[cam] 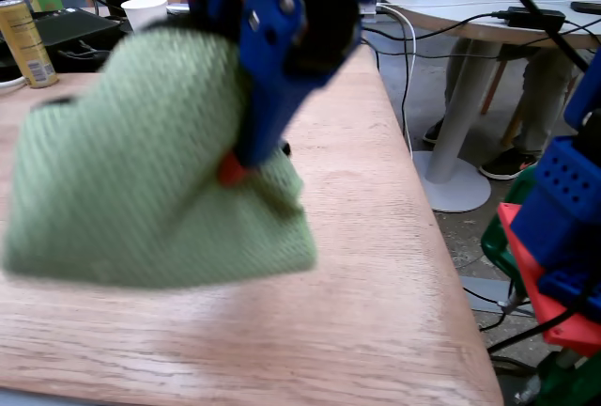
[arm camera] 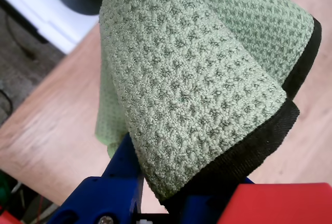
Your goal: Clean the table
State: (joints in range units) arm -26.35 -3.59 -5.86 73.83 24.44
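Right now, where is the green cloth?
In the fixed view the green cloth hangs from the blue gripper, spread over the left half of the wooden table, in front of the yellow can.

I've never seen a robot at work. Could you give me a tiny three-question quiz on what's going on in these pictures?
1. True or false: the jaws are shut on a green cloth.
2. What stands at the far left of the table in the fixed view? A) a yellow can B) a red bowl C) a teapot
3. Fill in: in the wrist view, the cloth's edge trim is ____.

Key: 1 true. 2 A, the yellow can. 3 black.
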